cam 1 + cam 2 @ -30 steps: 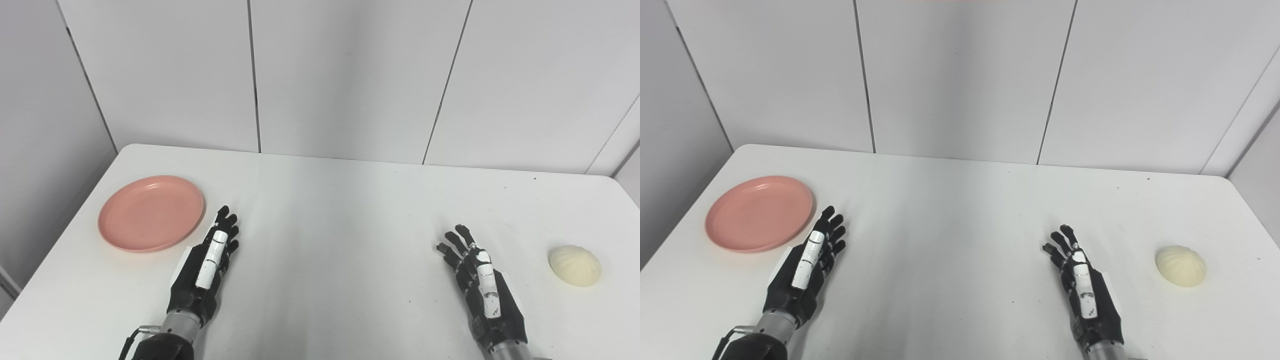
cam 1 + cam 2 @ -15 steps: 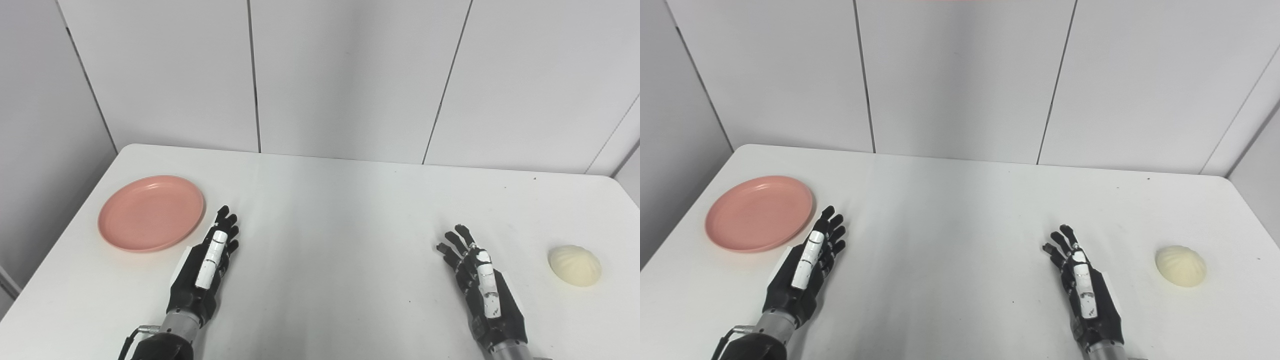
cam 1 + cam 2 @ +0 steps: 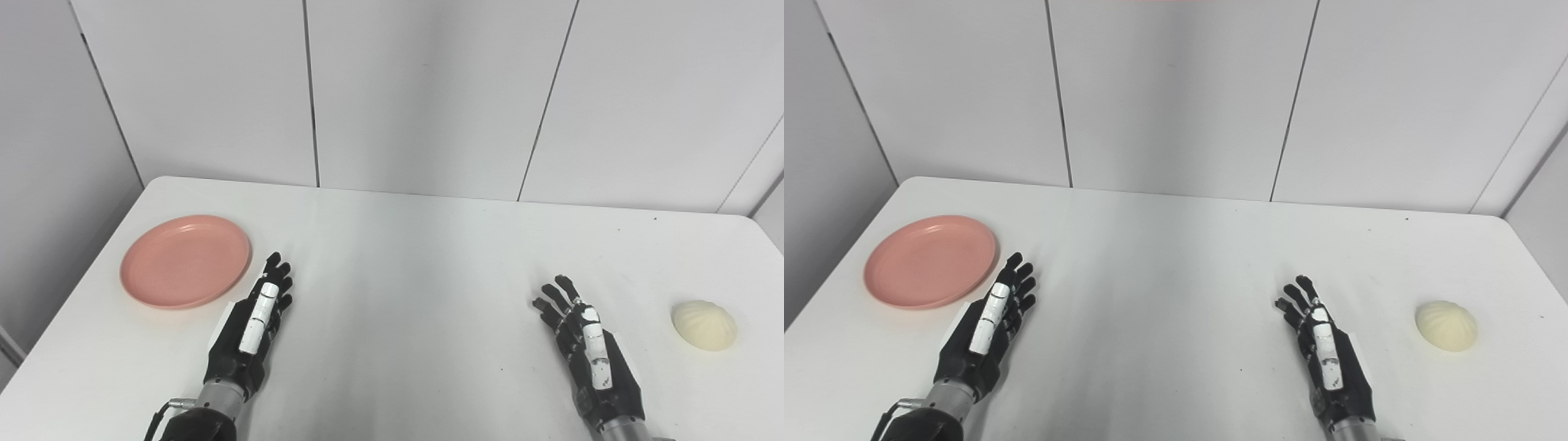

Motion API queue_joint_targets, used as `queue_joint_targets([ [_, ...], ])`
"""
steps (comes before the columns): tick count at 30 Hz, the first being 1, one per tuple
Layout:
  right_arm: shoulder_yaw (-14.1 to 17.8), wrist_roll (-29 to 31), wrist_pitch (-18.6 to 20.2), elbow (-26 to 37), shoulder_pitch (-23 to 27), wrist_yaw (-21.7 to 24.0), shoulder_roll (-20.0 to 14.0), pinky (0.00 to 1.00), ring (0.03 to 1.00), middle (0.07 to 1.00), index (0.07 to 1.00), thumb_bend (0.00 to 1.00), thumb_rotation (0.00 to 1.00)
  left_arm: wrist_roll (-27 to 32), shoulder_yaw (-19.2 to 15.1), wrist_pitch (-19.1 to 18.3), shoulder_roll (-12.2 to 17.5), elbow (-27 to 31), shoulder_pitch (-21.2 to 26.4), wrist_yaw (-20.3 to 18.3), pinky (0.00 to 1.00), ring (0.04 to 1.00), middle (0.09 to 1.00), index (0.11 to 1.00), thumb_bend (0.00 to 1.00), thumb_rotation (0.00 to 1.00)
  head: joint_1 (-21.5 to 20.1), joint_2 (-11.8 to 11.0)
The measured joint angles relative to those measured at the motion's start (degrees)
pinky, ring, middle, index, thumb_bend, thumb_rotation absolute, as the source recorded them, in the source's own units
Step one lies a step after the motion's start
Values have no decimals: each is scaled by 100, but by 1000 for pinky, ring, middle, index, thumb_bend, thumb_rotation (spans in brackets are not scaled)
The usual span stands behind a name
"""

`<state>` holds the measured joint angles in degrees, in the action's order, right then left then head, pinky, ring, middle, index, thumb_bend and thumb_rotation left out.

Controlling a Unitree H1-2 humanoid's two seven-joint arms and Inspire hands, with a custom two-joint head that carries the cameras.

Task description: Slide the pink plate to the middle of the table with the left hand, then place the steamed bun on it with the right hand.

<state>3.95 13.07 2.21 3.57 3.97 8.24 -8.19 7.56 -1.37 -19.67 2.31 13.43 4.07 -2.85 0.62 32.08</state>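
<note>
- The pink plate [image 3: 185, 260] lies flat on the white desk [image 3: 404, 257] at the far left, not far from the left edge and well away from the middle.
- The left robot hand [image 3: 250, 327] lies low over the desk just right of and nearer than the plate, fingers stretched out and apart, holding nothing and not touching the rim.
- The steamed bun [image 3: 704, 325] sits alone at the right side of the desk, close to the right edge.
- The right robot hand [image 3: 588, 346] is also spread and empty, near but clearly apart from the bun, which lies to its right.
- Neither step looks begun; the plate slide comes first by my reading.
- Risk: the left robot hand is on the plate's right side, the side it has to travel toward. A push from there would drive the plate left, toward the desk edge.
- Risk: pressing down on the shallow rim could tip the plate instead of sliding it.
- Risk: the bun is rounded and looks soft; a hard squeeze may dent it, and a glancing touch may roll it off the right edge.
- Risk: a plate stopped short of the middle would lengthen the right arm's reach.
</note>
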Motion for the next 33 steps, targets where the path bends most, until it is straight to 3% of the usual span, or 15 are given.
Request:
queue_joint_targets([
  [22,-10,0,91,69,0,3,-16,961,870,914,942,847,960,2,0,-34,0,0,0,-1,1000,1000,1000,1000,844,874,35,-18],
  [26,3,31,89,13,6,21,-30,965,869,912,941,847,949,-3,14,-33,-9,-24,5,-1,1000,1000,1000,1000,827,876,343,-167],
  [28,34,94,73,-70,51,108,-62,977,874,918,946,841,950,-25,35,-30,-41,-88,23,2,1000,1000,997,1000,805,880,763,-324],
  [33,102,221,-139,-353,165,366,-233,1000,897,935,973,827,983,-187,121,165,-225,-347,140,105,1000,1000,999,1000,761,917,1281,-535],
])
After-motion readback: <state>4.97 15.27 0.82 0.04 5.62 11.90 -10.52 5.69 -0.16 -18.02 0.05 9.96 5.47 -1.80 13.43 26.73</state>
